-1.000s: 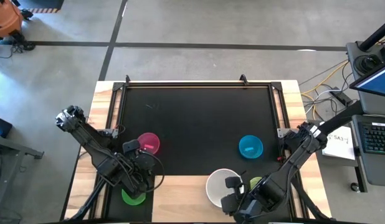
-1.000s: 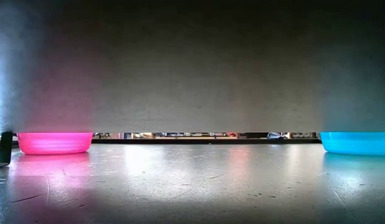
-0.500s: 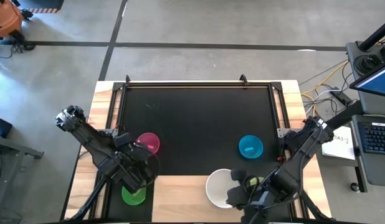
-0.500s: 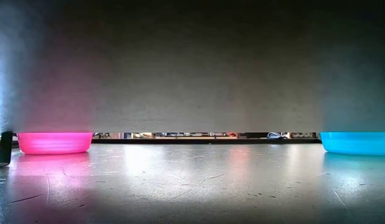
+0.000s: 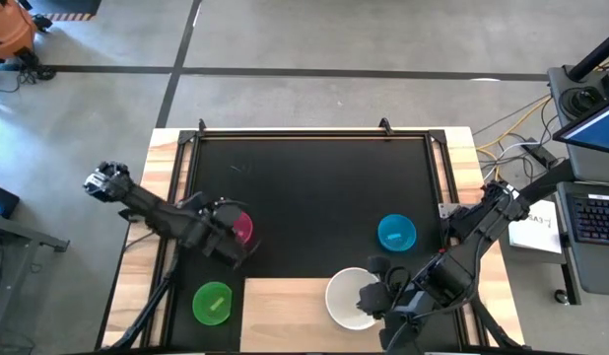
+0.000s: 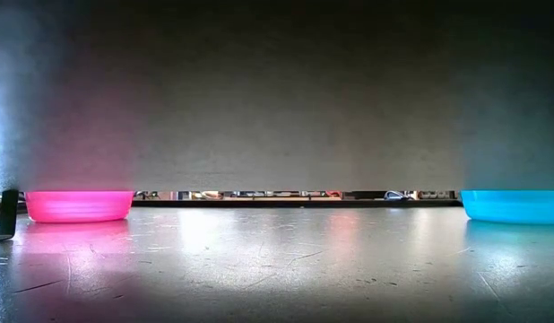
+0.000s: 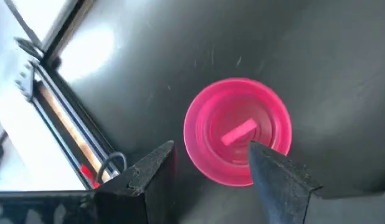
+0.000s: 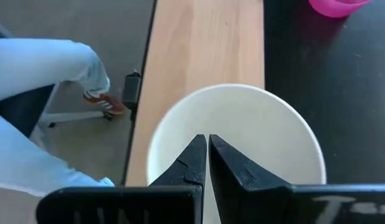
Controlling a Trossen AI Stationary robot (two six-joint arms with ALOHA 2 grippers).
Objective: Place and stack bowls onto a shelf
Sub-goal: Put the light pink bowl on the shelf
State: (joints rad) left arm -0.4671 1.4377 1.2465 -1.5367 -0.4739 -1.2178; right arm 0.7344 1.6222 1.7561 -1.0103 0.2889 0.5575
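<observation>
My left gripper (image 7: 211,148) (image 5: 234,240) is open above the magenta bowl (image 7: 237,129) (image 5: 239,227), one finger toward each side of its near rim. That bowl sits on the black mat, as does the cyan bowl (image 5: 396,233). The green bowl (image 5: 212,303) lies on the mat beside the light-wood shelf's (image 5: 285,311) left end. The white bowl (image 5: 348,298) (image 8: 242,134) stands on the shelf. My right gripper (image 8: 207,144) (image 5: 377,292) is shut over the white bowl's hollow. The yellow-green bowl is hidden. My right gripper has its shut fingers (image 8: 194,163) pointing slantwise into the white bowl's hollow from its right side. I cannot tell whether they touch the bowl.
The low view shows the magenta bowl (image 6: 78,205) and the cyan bowl (image 6: 512,205) flat on the mat, with open mat between them. A black frame (image 5: 314,132) runs along the mat's far and side edges. A person's legs (image 8: 43,68) show beyond the table.
My left arm has swung from over the green bowl toward the far edge and now hangs over the magenta bowl. The green bowl is uncovered and has stayed put. My right arm has shifted slightly toward the right and far edges, covering the yellow-green bowl beside the white one.
</observation>
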